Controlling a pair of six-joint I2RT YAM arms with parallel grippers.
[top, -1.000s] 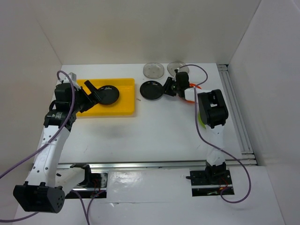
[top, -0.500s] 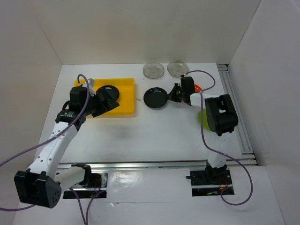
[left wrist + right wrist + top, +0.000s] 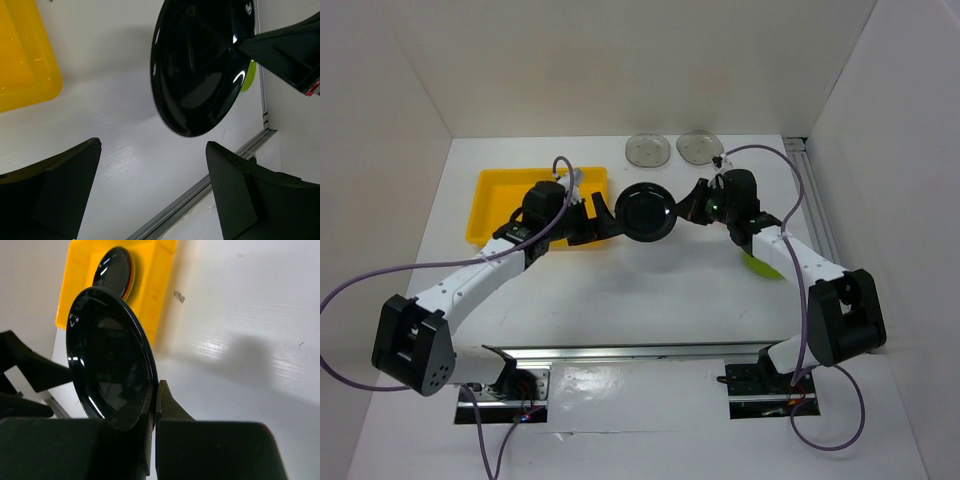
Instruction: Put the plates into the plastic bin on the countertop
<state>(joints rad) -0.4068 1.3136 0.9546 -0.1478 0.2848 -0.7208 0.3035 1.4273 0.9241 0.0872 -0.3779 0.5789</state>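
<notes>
Black and glossy, the plate (image 3: 645,212) sits at mid-frame in the top view, clear of the white counter (image 3: 660,290). The right gripper (image 3: 680,207) pinches its right rim, just right of the yellow bin (image 3: 490,205). The left gripper (image 3: 603,218) faces it, fingers spread wide and holding nothing. Only in the right wrist view do we see a second black plate (image 3: 114,271) lying in the bin; from above, the left arm (image 3: 535,225) covers it.
</notes>
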